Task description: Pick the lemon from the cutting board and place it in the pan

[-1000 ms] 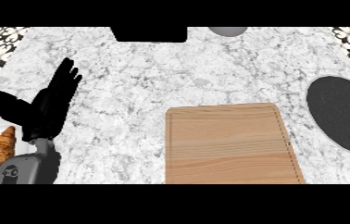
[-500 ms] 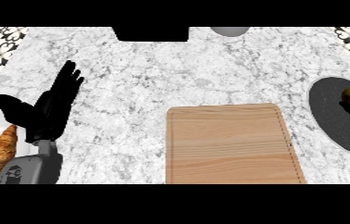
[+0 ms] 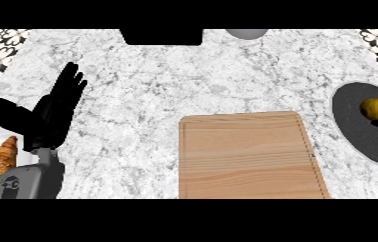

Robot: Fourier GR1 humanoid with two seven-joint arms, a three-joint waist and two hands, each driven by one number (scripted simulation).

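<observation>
A yellow lemon (image 3: 370, 108) lies in the dark pan (image 3: 351, 121) at the right edge, partly cut off by the frame. The wooden cutting board (image 3: 247, 156) sits at lower centre with nothing on it. My left hand (image 3: 52, 113) rests open at the left, fingers straight and pointing up. My right hand barely shows at the right edge, by the lemon.
A croissant (image 3: 7, 153) peeks in at the left edge beside my left forearm. A black object (image 3: 161, 36) and a grey round thing (image 3: 246, 33) sit at the counter's far edge. Marble counter (image 3: 184, 86) spreads between them.
The lemon now shows more fully inside the pan. My left hand stays still.
</observation>
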